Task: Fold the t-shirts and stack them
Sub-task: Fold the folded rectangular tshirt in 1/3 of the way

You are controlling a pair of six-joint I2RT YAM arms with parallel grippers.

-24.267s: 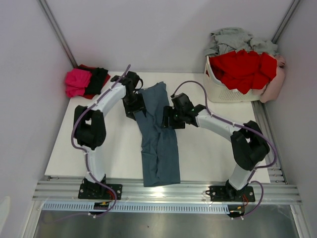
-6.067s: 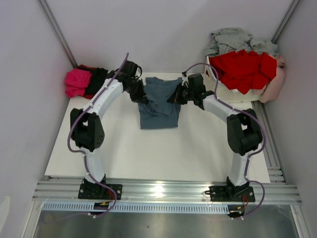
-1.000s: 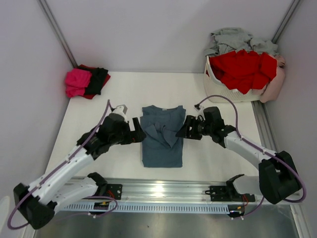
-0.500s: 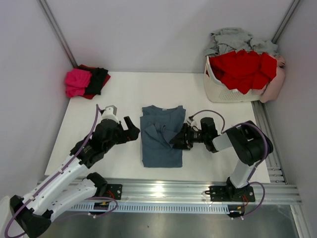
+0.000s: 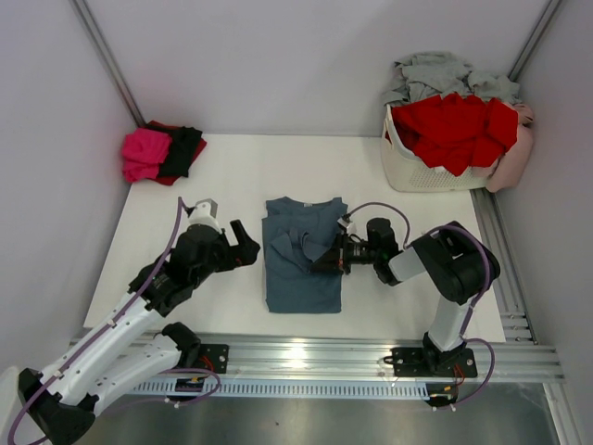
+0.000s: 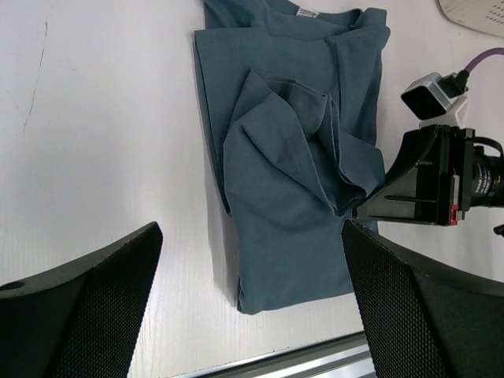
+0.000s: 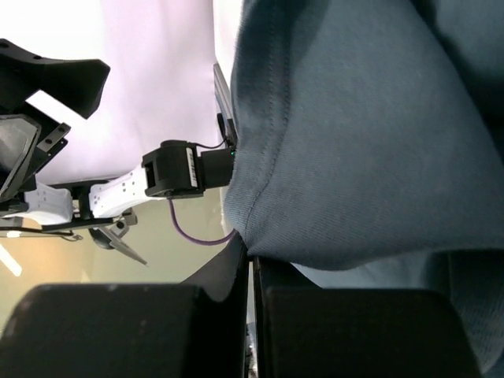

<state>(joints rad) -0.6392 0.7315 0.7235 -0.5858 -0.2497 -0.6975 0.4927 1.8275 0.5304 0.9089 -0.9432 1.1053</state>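
The slate blue-grey t-shirt (image 5: 301, 269) lies folded into a tall rectangle mid-table, neck label away from me, with a rumpled sleeve flap on top (image 6: 291, 150). At the shirt's right edge my right gripper (image 5: 324, 257) lies low, shut on a fold of that flap; the hem runs into the closed jaws (image 7: 252, 264). Just left of the shirt my left gripper (image 5: 244, 243) is open, off the cloth, its mesh fingers (image 6: 87, 307) framing the shirt's near end. More t-shirts, pink, black and red, lie folded at the back left (image 5: 159, 153).
A white lattice basket (image 5: 422, 171) at the back right holds red t-shirts (image 5: 454, 125) with pale grey cloth (image 5: 445, 72) heaped behind and a pink piece (image 5: 519, 153) over its right side. The metal rail (image 5: 306, 357) runs along the table's near edge.
My right gripper slid toward me at the shirt's right edge and shut on the flap. The left arm pulled back a little from the shirt, still open.
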